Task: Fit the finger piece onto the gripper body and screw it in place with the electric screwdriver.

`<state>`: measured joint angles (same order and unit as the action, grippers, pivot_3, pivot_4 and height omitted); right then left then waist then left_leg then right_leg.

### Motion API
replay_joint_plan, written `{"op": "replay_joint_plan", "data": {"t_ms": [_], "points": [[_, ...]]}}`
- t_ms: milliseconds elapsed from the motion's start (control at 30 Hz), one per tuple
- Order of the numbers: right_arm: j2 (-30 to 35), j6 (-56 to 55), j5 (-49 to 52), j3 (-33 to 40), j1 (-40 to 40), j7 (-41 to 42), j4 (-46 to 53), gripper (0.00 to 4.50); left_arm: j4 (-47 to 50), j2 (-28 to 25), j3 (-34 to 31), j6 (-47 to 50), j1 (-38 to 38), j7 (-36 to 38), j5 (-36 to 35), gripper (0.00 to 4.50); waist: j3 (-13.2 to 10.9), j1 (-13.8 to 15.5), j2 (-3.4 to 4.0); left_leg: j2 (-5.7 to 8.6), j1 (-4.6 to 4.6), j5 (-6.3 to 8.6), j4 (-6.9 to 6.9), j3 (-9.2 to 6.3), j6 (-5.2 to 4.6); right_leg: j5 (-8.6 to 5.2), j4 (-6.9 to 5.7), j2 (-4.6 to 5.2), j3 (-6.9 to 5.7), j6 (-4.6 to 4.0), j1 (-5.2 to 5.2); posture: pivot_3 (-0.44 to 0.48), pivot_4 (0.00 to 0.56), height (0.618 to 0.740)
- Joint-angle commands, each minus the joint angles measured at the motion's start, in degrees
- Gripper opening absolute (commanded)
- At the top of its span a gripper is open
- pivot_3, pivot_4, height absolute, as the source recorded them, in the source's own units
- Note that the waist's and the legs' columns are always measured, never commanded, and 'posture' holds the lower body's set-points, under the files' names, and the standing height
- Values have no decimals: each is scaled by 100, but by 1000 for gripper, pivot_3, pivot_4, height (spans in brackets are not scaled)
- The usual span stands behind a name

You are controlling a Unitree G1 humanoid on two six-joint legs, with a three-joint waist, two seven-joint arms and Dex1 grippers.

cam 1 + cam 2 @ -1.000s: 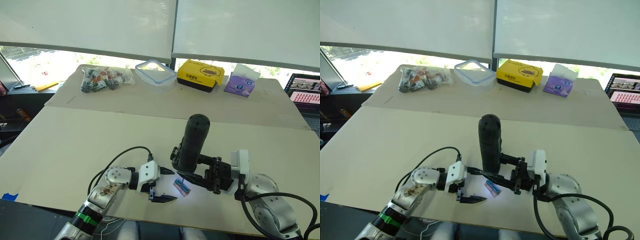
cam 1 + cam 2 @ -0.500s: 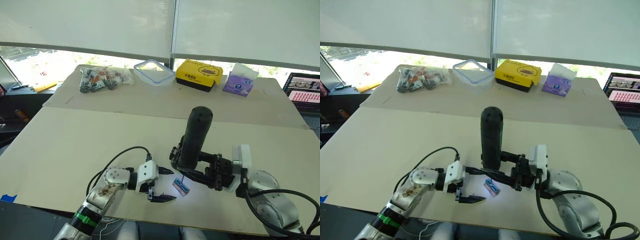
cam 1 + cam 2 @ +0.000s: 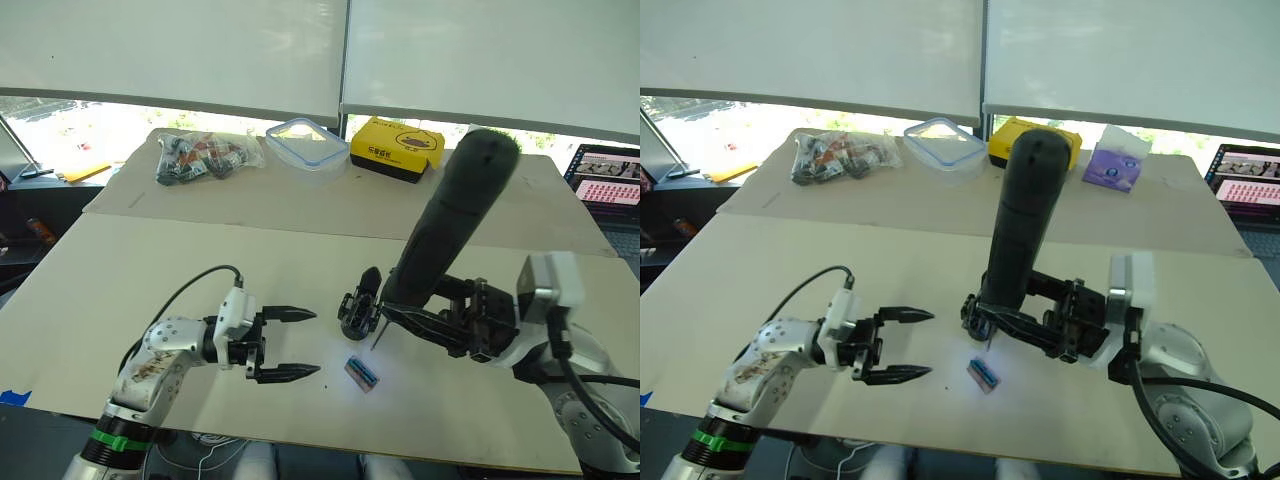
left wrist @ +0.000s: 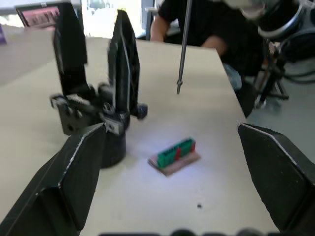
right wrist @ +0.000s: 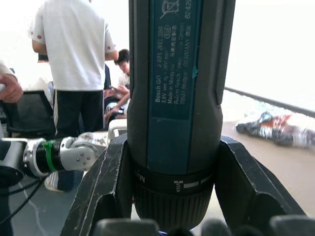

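The right gripper [image 3: 440, 322] holds the electric screwdriver [image 3: 445, 228] clamped between its fingers, the tool tilted with its thin metal bit hanging well above the tabletop [image 3: 200, 260] beside the gripper body [image 3: 358, 305]. The left gripper [image 3: 292, 343] hovers with its fingers [image 3: 288, 315] spread wide and holding nothing, the gripper body standing upright just beyond their tips. A small green-brown block [image 3: 362, 373] lies flat near the lower fingertip, apart from the gripper body.

The thick dark cylindrical electric screwdriver [image 5: 179, 98] carries a label reading "Bosch GO" and "3.6V". The remaining small print seems to include "Robert Bosch" and "Germany".
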<state>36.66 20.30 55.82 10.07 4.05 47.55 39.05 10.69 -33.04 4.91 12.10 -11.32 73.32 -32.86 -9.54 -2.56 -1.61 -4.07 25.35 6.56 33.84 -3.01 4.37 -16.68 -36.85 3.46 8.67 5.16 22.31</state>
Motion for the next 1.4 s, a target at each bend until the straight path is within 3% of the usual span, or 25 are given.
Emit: {"op": "replay_joint_plan", "data": {"t_ms": [33, 200, 300, 433, 700, 1000, 1233, 1400], "points": [[324, 210, 770, 568, 260, -269, 361, 1903, 325, -218, -385, 342, -124, -44, -411, 4472, -5, -4, -5, 0, 2, 0, 0, 0, 0, 0, 0, 0, 0, 0, 2, 0, 150, 740], [594, 402, 1312, 890, 684, -627, 235, 1903, -151, -240, -666, 222, -206, -315, -176, 4472, -7, -8, -7, 0, 0, 0, 2, 0, 0, 1, 1, 0, 0, -1, 1, 0, 150, 740], [660, 482, 1471, 902, 985, -806, 147, 1903, -488, -195, -698, 348, -303, -873, 165, 4472, -8, -6, -9, 0, 1, 0, 0, 0, 0, 1, 1, 0, 1, -1, 2, 0, 150, 740], [671, 617, 1593, 822, 1320, -978, 86, 1903, -786, -66, -546, 18, -356, -847, 428, 4472, -12, -1, -16, 0, 5, -1, 0, 1, -1, 1, 2, 0, 0, -1, 4, 0, 150, 740], [579, 741, 1572, 675, 1613, -1059, 7, 1903, -1524, 695, 312, -526, -632, -1101, 1346, 4472, -14, 18, -19, 0, 17, -1, 0, 0, -1, 6, 4, 0, -1, -6, 10, 0, 150, 740], [593, 811, 1574, 678, 1694, -1059, -15, 1903, -2018, 1382, 897, -744, -1020, -1308, 1904, 4472, -14, 8, -20, 0, 17, -1, 0, -2, -2, 6, 0, -2, -1, 2, 11, 0, 150, 740], [624, 829, 1570, 718, 1671, -1050, -40, 1903, -2423, 1851, 1131, -745, -1432, -1634, 2271, 4472, -14, 7, -20, 1, 17, -1, 2, -3, -2, 11, 0, -2, -1, 11, 10, 0, 150, 740], [633, 842, 1557, 732, 1633, -1058, -20, 1903, -2544, 1883, 1228, -796, -1507, -1535, 2387, 4472, -14, -7, -20, 1, 17, -1, 0, -3, -2, 27, 0, -3, -1, 40, 11, 0, 150, 740]]}}
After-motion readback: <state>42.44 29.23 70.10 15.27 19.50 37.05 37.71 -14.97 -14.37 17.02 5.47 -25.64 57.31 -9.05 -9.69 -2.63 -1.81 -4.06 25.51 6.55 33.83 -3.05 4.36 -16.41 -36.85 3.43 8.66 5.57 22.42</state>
